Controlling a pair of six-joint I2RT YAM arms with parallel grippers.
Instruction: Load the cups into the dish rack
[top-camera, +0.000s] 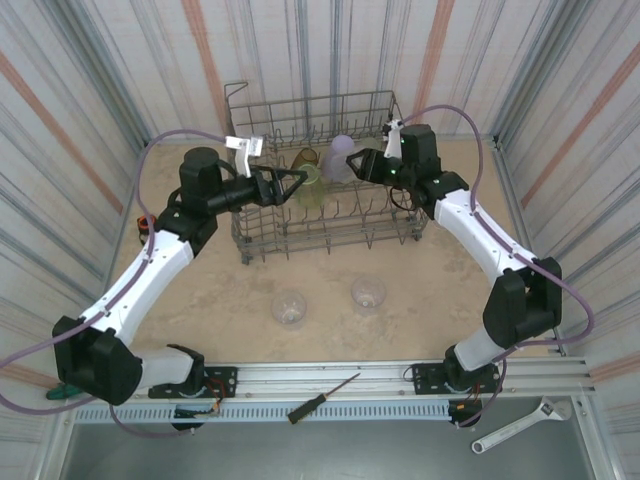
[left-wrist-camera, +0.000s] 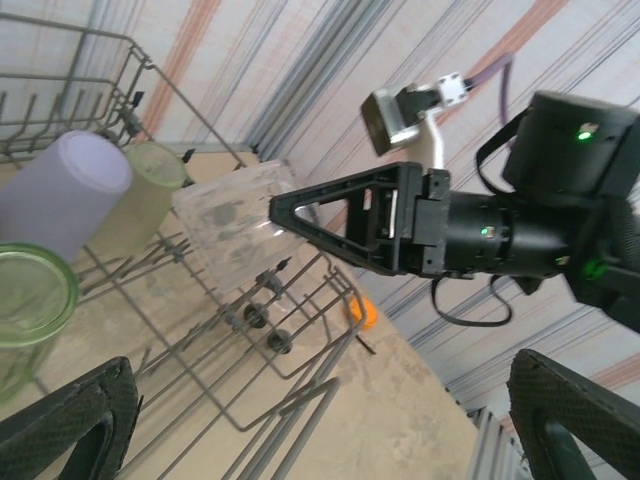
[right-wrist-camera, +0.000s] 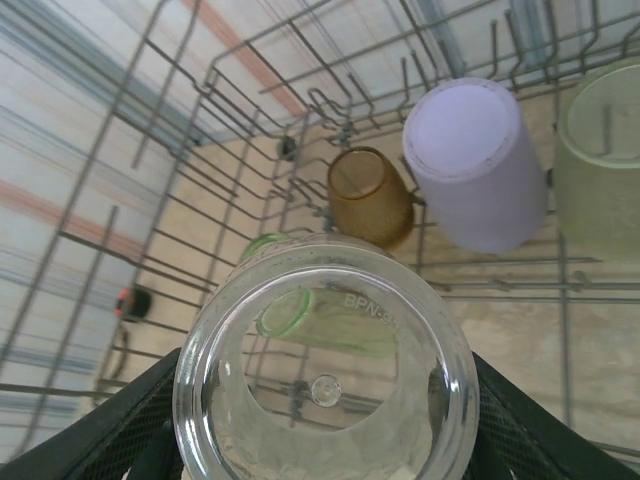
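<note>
Top external: two clear cups (top-camera: 290, 307) outside the dish rack (top-camera: 310, 112).

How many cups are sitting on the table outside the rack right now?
2, both on the table in front of the dish rack: left clear tumbler, right clear tumbler. The left arm may hide more.

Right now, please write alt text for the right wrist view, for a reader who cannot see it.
A clear cup, seen end-on, is gripped by the right end effector over the dish rack. In the rack sit a lilac cup, an amber cup and a yellow-green cup.
</note>
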